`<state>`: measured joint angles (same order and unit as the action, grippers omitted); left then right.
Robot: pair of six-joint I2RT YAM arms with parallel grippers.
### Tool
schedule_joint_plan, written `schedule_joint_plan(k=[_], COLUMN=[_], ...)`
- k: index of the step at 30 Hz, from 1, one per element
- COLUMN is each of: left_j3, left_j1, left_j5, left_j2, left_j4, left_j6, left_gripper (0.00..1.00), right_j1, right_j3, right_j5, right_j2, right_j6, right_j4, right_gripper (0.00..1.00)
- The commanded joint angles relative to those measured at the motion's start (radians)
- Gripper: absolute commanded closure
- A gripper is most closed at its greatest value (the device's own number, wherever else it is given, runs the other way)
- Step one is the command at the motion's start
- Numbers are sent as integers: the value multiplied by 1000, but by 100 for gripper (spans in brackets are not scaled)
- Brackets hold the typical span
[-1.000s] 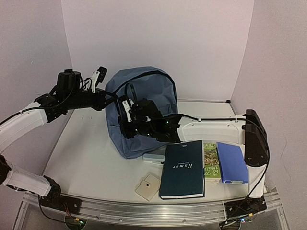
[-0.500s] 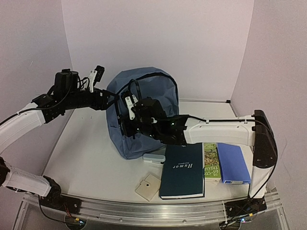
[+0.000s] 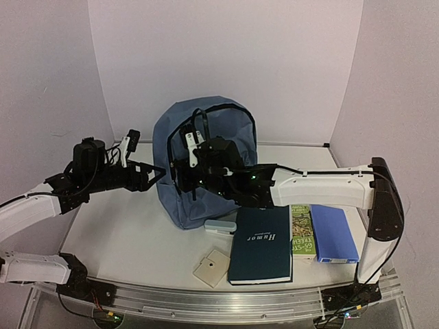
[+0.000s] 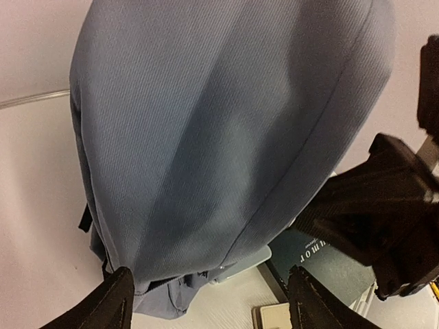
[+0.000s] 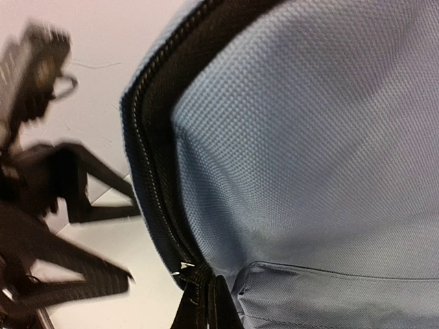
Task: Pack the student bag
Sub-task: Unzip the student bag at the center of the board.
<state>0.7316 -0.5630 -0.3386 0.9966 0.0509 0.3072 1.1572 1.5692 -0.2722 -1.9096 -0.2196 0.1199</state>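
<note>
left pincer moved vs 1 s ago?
Yes. In the top view the left pincer has dropped from level with the student bag's upper left side to beside its lower half, and its jaws now stand open.

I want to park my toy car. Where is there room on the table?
Front left: bare table between the left arm, the student bag and the beige square. Front right is crowded: dark book, green book and blue book lie side by side.

The dark teal book (image 3: 260,257) reads "Humor" on its cover.
</note>
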Motion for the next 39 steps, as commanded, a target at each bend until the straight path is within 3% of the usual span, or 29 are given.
schedule_joint_plan(k=[1, 8, 20, 28, 39], left_j3=[-46, -88, -27, -2, 36], left_j1=[-25, -56, -130, -150, -161], left_j5=[-2, 53, 141, 260, 282], left_j2=[-11, -9, 103, 151, 228], left_j4=[-141, -165, -256, -304, -368], left_j6=[18, -11, -38, -31, -5], left_gripper=[27, 42, 42, 56, 76], right_j1=[1, 1, 1, 1, 1], right_j3=[7, 29, 26, 22, 26], right_j5=[-25, -30, -19, -15, -23], right_j2=[60, 49, 52, 44, 28], right_j6=[-33, -44, -57, -62, -61], right_j4=[61, 61, 60, 60, 60], right_gripper=[100, 100, 100, 100, 100])
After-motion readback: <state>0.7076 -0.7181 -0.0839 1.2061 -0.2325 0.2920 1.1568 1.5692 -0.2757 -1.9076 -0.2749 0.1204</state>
